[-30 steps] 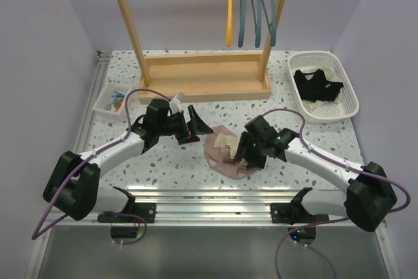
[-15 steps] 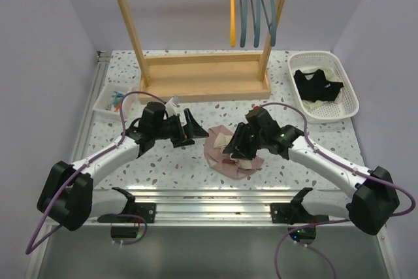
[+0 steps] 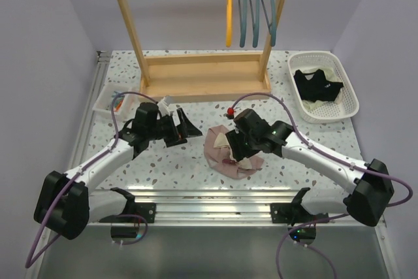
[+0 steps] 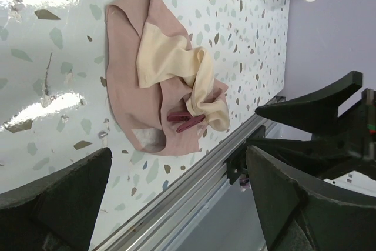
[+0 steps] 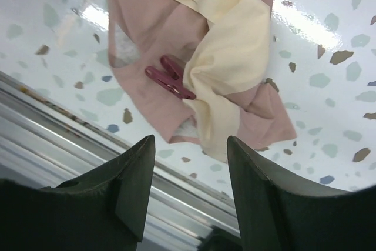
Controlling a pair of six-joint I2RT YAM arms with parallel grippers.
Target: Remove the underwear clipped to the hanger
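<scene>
Pink underwear (image 5: 176,51) crumpled on tabletop (image 5: 329,27), right below right pincer (image 5: 191,145), fingers spread wide, holding nothing. Red clip (image 5: 170,82) just ahead of tips, lying slantwise across gap. Left pincer (image 4: 179,154) spread too, farther off sideways.

In my right wrist feed, the pink underwear (image 5: 147,22) lies crumpled on the speckled table (image 5: 329,39). Its cream trim (image 5: 235,45) is folded across the middle. A dark red clip (image 5: 170,82) rests on the pink cloth, touching the trim's left edge. The right gripper (image 5: 189,145) shows its jaws spread apart, the cloth's near edge between them. A metal rail (image 5: 53,127) runs along the lower left.
</scene>
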